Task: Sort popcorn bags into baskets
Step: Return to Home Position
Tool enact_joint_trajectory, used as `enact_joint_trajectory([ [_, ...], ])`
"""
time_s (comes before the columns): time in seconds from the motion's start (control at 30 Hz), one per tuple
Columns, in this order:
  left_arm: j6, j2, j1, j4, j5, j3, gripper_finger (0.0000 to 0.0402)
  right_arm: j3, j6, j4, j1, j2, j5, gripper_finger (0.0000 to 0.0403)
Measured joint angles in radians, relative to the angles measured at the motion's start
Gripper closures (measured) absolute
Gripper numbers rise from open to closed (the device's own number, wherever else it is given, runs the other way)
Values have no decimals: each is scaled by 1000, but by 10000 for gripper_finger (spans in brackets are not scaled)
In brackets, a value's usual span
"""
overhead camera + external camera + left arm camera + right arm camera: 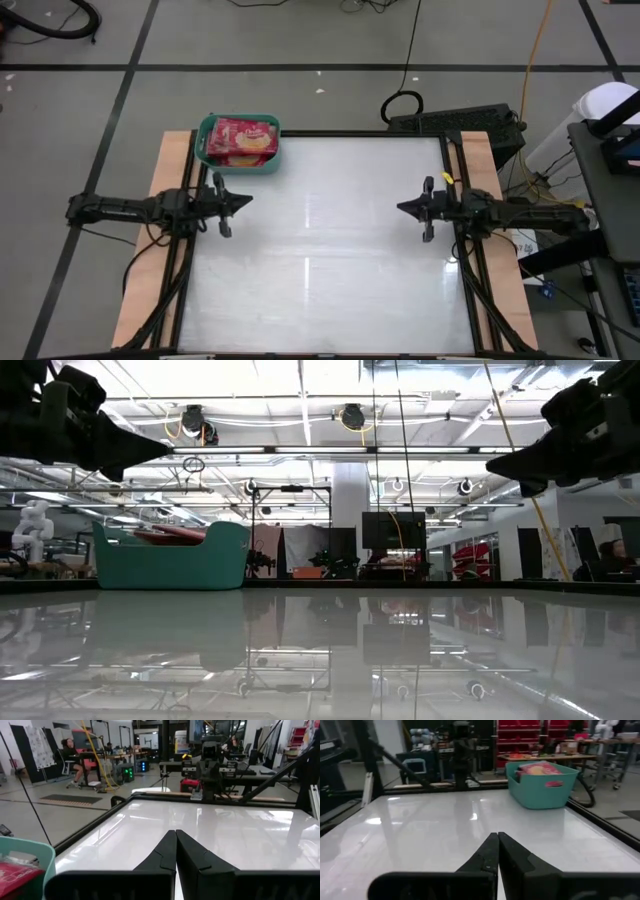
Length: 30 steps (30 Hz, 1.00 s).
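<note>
Glossy white counter (320,260), black-framed, bare across the middle. Grey floor (300,40) with cables beyond it, and a seated person (70,752) far off in the room. Small teal-green plastic bin (205,150) at the far left corner, with flat red popcorn bags (243,140) stacked inside, yellow picture up. My left jaws hover over the left edge near the bin, pressed together. My right jaws hover over the right edge, also together, with open counter between the two.
</note>
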Motion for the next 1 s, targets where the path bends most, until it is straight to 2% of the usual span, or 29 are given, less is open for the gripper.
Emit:
enact_joint_trajectory([
  [0.23,0,-60,0,-64,0,0,397,-1,-28,-80,56,-130,-24,403],
  [0.4,5,-89,0,-75,0,0,394,2,-27,-86,84,-127,-17,403],
  [0.57,23,-101,1,-81,4,1,396,2,-48,-95,96,-127,-85,403],
  [0.7,53,-113,6,-109,18,1,396,2,15,-58,96,-127,-92,403],
  [0.87,33,-153,39,-182,91,2,398,2,26,14,96,-127,-101,403],
  [1.0,11,-172,54,-195,144,2,397,1,26,8,96,-126,-101,403],
])
